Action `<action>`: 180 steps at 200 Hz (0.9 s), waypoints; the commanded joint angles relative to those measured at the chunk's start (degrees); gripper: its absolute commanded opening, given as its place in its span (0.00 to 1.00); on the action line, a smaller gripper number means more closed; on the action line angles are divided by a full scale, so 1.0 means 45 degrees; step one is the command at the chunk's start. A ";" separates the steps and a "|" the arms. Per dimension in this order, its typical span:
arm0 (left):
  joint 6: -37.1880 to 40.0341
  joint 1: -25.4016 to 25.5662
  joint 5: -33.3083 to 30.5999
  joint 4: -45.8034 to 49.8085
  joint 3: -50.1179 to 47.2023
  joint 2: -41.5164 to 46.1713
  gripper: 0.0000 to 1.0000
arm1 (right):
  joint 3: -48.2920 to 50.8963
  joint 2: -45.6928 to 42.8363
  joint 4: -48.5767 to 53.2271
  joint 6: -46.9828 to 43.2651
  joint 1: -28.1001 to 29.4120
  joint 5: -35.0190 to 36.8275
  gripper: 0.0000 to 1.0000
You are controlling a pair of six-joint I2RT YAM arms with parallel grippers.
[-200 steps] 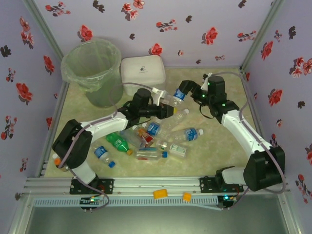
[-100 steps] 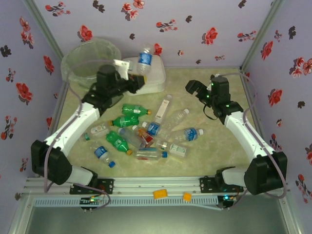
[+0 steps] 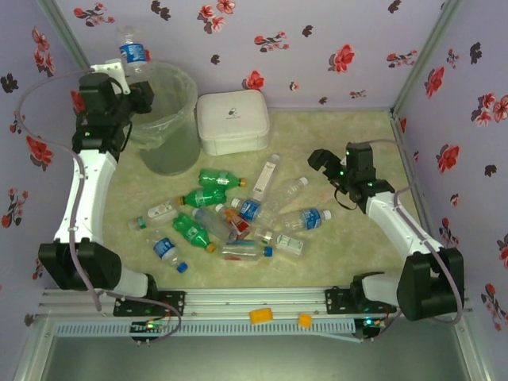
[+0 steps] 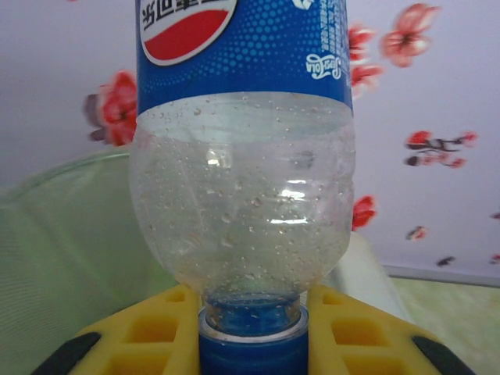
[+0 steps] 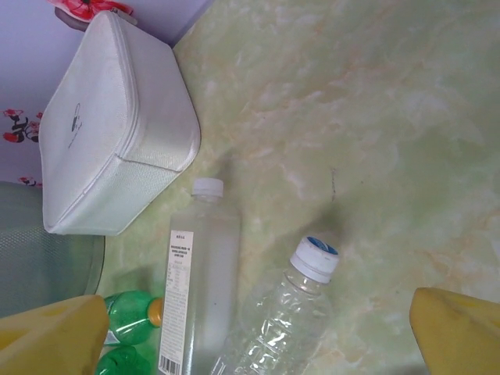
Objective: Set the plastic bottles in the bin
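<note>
Clear blue-labelled bottle point(image 3: 132, 50) pinched at its cap end by my left gripper point(image 3: 121, 73), raised at the far left rim of the bin point(image 3: 168, 143) (over it or just beside, I cannot tell). Other bottles point(image 3: 226, 214) lie scattered on the table point(image 3: 349, 254). Right gripper point(image 3: 321, 165) spread wide, empty, hovering beside them.

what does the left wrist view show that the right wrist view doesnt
Left wrist's own: a clear blue-labelled bottle, clamped cap-down in the left pincer. Right wrist's own: two white-capped bottles lying on the marbled tabletop, with green bottles beside them. Shared: the bin, the white box and the flowered wall.
</note>
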State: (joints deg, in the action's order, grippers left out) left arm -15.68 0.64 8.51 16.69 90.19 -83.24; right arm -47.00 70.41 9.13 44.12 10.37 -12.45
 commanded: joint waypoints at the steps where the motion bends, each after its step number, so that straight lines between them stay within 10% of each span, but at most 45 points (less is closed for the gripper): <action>1: -0.0008 -0.0354 -0.0112 0.0989 0.0400 -0.0606 0.00 | 0.0516 -0.0441 -0.1378 0.0665 -0.0351 -0.1000 1.00; 76: 0.0083 -0.0554 -0.0017 0.3152 0.1474 -0.2365 0.00 | 0.0387 -0.1295 0.0636 -0.0139 -0.0352 -0.0077 1.00; 106: -0.0140 -0.0555 -0.0053 0.3319 0.1741 -0.2349 0.98 | 0.0100 -0.1428 0.0859 -0.0514 -0.0352 -0.0362 1.00; 180: -0.1306 -0.0414 0.0725 0.1208 0.0920 -0.0460 1.00 | -0.0682 -0.1155 0.1945 -0.0861 0.0100 0.0064 1.00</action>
State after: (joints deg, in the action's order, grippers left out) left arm -18.81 -1.52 9.08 27.09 95.48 -90.15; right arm -48.40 65.10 14.55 41.50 9.63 -14.94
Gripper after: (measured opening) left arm 0.997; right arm 0.996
